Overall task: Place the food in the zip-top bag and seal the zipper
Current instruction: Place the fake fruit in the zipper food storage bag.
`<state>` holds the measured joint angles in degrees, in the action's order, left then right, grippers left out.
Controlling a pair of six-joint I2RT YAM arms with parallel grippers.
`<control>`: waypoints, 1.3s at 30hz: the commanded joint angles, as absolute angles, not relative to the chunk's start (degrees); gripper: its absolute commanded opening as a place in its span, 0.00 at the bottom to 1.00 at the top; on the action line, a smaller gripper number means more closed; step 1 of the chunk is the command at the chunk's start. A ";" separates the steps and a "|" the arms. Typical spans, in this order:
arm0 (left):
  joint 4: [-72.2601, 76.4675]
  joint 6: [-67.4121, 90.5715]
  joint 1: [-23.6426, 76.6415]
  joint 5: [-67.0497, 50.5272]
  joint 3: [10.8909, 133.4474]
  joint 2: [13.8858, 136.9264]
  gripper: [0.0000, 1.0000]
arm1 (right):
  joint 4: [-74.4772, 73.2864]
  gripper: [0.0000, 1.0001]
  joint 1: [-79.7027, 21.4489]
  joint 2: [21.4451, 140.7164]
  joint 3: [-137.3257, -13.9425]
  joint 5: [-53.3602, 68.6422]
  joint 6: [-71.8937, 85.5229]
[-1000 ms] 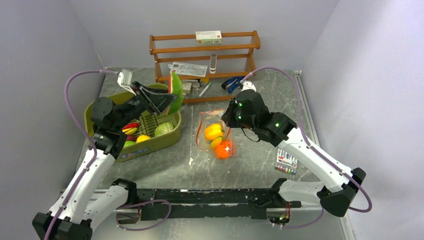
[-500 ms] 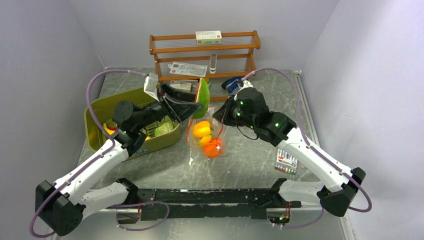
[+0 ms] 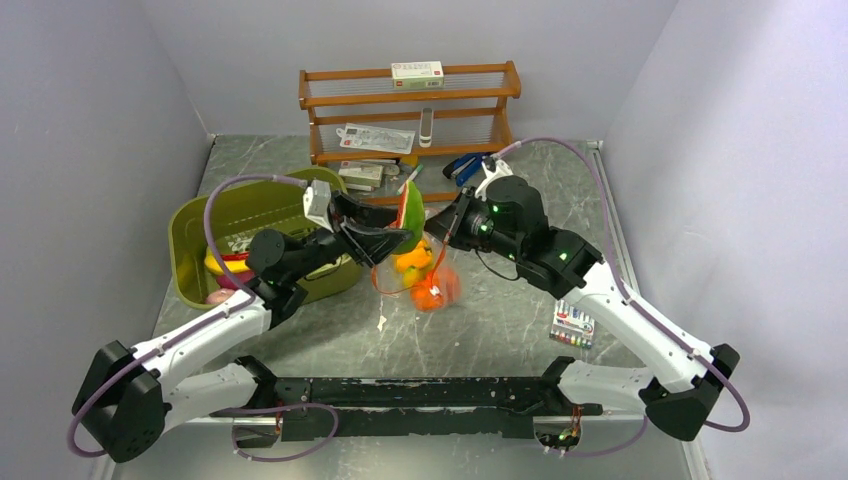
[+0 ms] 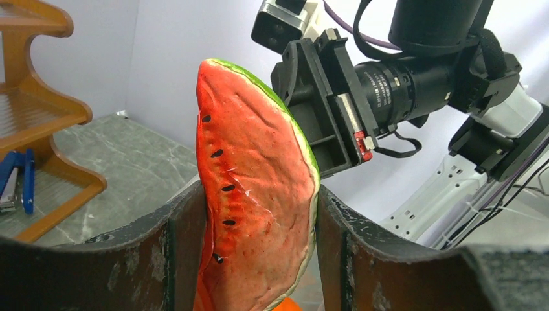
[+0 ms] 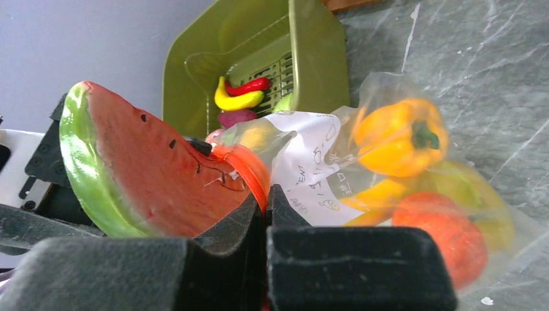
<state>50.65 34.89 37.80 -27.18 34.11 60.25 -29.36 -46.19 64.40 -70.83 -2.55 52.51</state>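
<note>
My left gripper is shut on a toy watermelon slice, red flesh with a green rind, pinched between both fingers. The slice hangs right at the mouth of the clear zip-top bag. My right gripper is shut on the bag's orange-red zipper and holds that edge up. Inside the bag lie a yellow pepper and an orange round. The watermelon slice touches the zipper rim.
The olive-green tub at the left holds a banana, a red chilli and other toy food. A wooden rack stands at the back with white packets and a blue stapler. A coloured packet lies at the right.
My left arm has swung right from above the tub, carrying the watermelon slice to the bag's mouth. My right gripper has lifted the bag's edge and shifted it slightly left.
</note>
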 commanded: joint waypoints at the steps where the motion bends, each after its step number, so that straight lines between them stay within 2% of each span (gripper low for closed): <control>1: 55.95 27.86 39.29 -26.15 34.00 60.25 0.40 | -24.18 0.00 -46.37 61.95 -69.96 -1.70 54.22; 8: 62.22 19.57 41.16 -26.71 30.06 59.48 0.40 | -24.10 0.00 -46.35 62.45 -70.23 -1.28 54.07; 13: 70.61 25.29 41.54 -29.06 29.89 61.60 0.37 | -23.22 0.00 -46.25 62.72 -69.48 -1.07 54.43; 23: 70.62 23.20 42.91 -28.22 28.92 62.47 0.43 | -23.38 0.00 -46.21 63.33 -70.25 -1.58 53.96; 31: 54.45 12.73 42.95 -23.45 29.68 57.96 0.64 | -24.10 0.00 -46.17 62.96 -69.45 -2.27 53.11; 34: 50.28 10.77 42.94 -21.94 30.05 56.81 0.76 | -23.89 0.00 -45.99 62.46 -67.61 -2.07 53.58; 37: 47.14 10.07 42.92 -20.77 30.53 55.60 0.94 | -23.22 0.00 -45.79 62.19 -66.80 -1.74 53.74; 39: 44.79 9.88 42.91 -20.64 31.27 54.80 0.97 | -23.40 0.00 -45.67 62.06 -66.94 -2.07 53.55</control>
